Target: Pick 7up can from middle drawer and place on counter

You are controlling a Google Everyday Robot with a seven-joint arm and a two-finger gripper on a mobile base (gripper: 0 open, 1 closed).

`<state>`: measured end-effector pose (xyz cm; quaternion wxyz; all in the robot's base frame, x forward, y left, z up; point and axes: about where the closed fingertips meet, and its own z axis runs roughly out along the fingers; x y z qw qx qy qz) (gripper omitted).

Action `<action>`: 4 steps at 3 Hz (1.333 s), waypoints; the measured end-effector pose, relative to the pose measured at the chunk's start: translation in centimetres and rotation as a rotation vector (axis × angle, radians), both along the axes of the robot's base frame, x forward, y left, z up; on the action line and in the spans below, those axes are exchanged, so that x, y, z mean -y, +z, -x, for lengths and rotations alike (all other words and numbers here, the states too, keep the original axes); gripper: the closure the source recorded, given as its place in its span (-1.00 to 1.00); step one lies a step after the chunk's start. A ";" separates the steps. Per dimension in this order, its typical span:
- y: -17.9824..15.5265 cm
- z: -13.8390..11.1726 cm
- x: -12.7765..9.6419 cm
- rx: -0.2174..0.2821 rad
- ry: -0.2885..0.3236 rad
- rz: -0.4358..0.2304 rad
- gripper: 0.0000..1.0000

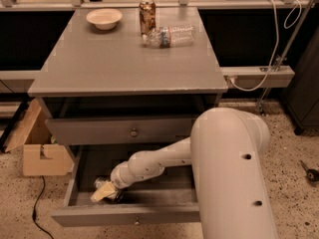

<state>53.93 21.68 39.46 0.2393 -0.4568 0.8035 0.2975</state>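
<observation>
Gripper (105,192) is down inside the middle drawer (149,214), front-left corner, low against the drawer floor, pale tip pointing toward the left wall. Can't tell whether it's spread or clamped, or whether it has anything in its grasp; the end is a pale wedge against a dark lump. That lump is the 7up can (101,184) as far as I can read it: only a small dark patch with a metallic glint shows, touching the gripper on its far side and mostly hidden by it (no green/white readable, can't tell whether it's upright or lying). Drawer is pulled well out, and the rest of its floor that shows is bare grey. The arm (159,161) comes in from the right over the drawer's open top, its big white link filling the lower right of the view. The upper drawer with the dark knob is partly open. On the counter (124,63), all at the back: a pale bowl (104,18) at back left, a brown-gold can (147,15) upright at back centre, and a clear plastic bottle (169,36) on its side just in front of it, nearly touching. A cardboard box (42,156) sits on the speckled floor (294,148) left of the cabinet.
</observation>
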 end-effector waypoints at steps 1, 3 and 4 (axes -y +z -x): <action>-0.6 1.0 -1.3 -0.022 0.030 -0.023 -1.00; -1.5 2.3 -2.0 -0.041 0.042 -0.071 -0.02; -1.4 2.5 -1.8 -0.039 0.041 -0.087 0.45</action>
